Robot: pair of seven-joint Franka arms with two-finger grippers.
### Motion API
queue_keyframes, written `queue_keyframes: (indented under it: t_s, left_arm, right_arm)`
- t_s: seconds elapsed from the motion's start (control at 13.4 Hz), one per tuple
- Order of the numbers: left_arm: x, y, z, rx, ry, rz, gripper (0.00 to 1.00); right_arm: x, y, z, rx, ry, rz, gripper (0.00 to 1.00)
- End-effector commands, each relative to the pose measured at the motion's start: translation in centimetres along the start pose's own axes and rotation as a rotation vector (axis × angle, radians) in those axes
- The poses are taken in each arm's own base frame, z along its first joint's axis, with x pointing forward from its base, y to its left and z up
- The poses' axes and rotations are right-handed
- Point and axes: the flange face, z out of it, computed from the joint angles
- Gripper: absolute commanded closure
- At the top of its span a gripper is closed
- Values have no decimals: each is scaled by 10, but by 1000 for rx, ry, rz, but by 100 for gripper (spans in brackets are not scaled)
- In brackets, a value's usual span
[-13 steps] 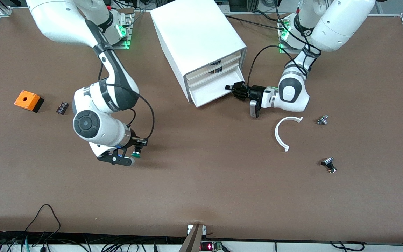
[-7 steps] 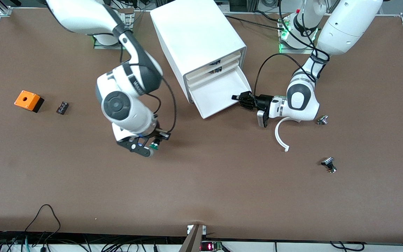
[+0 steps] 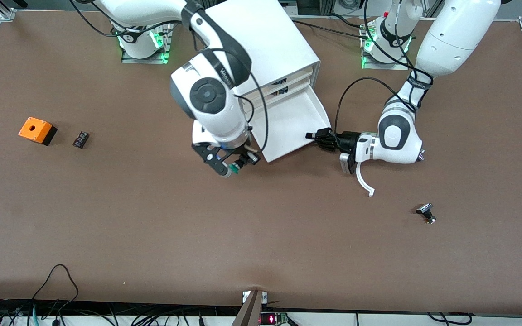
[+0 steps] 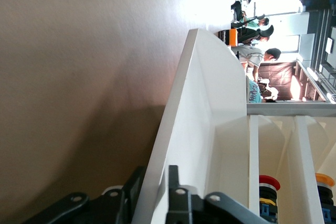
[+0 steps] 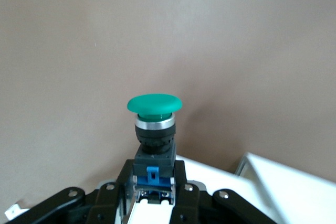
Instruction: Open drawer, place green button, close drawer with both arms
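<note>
The lowest drawer [image 3: 288, 127] stands pulled out of the white cabinet [image 3: 256, 45], and its tray is bare. My left gripper [image 3: 311, 135] is opening around the drawer's front wall [image 4: 194, 119] at the corner toward the left arm's end, one finger on each side of the wall. My right gripper [image 3: 236, 166] is shut on the blue and black body of the green-capped button [image 5: 154, 111]. It holds the button over the table beside the drawer's other front corner. The button's green cap also shows in the front view [image 3: 232, 170].
An orange box [image 3: 37, 130] and a small black part [image 3: 80, 139] lie toward the right arm's end. A white curved strip [image 3: 364, 179] and a black-capped part [image 3: 426, 213] lie near the left arm. The upper drawers hold a red-capped button [image 4: 269, 182] and an orange-capped button [image 4: 324, 179].
My left gripper has pulled the lowest drawer farther out of the cabinet. My right arm has carried the button from the open table toward the drawer's front corner.
</note>
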Motion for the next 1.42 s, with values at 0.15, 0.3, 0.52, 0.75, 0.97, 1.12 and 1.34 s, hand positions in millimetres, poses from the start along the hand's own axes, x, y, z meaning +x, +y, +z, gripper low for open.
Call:
queue_keyframes:
  t_s: [0.15,0.3,0.52,0.75,0.97,1.12,1.34]
  left_arm:
    - [25,48,-39,128,-65,-65,0]
    - [40,76,-52,174,-135,-122,0]
    - [61,120,-83,307,-245,-283,0]
    - [83,177,-113,501,-308,-435,0]
    - [93,212,-139,684,-292,-545,0]
    - [96,229,-156,786,-252,-616,0]
    - [100,269,-150,934,-241,-685,0]
  right_arm:
    - [-75,-13,24,24,-20,139,89]
    - [-107,-16,49,47,-26,218,88]
    - [-148,-16,87,63,-33,298,88]
    - [-160,-16,105,86,-46,383,88]
    - [-164,-15,114,85,-47,391,5]
    - [-157,-17,104,95,-40,396,0]
    - [-122,-21,74,100,11,333,0]
